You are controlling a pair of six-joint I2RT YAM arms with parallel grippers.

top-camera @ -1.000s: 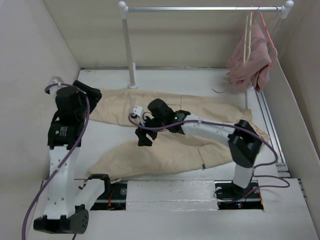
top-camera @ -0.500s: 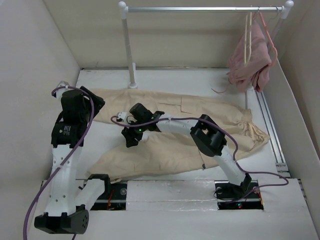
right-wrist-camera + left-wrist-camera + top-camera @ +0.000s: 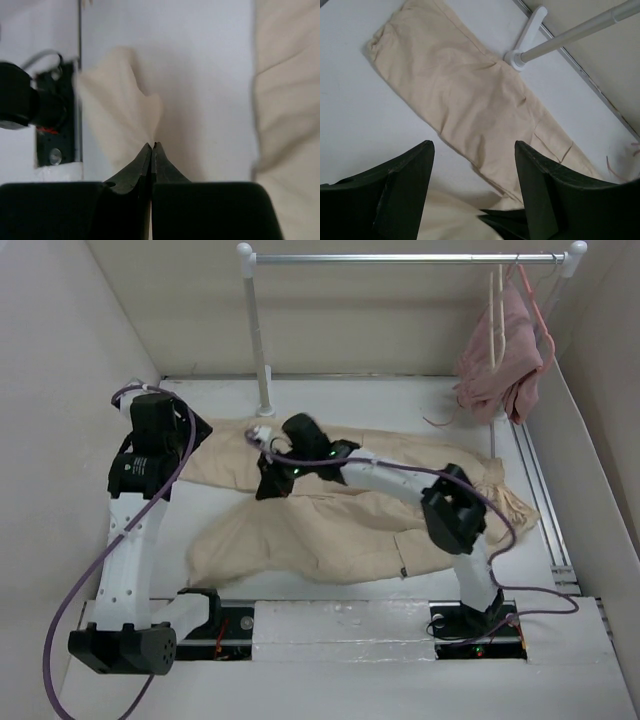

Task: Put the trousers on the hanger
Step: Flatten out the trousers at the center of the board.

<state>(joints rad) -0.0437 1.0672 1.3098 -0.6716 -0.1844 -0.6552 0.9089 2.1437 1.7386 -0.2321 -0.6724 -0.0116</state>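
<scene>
Beige trousers (image 3: 340, 520) lie across the table (image 3: 400, 400), pinched by the closed right gripper (image 3: 152, 146), while the left gripper (image 3: 472, 165) hovers partly open, holding nothing.

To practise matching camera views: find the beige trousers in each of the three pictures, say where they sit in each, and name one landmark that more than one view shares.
Top external: the trousers spread across the table's middle.
Left wrist: one leg runs diagonally from upper left, above the left gripper.
Right wrist: a pinched fold above the shut right gripper; more cloth at right.
Shared landmark: the rail's white post, top and left wrist views.
</scene>
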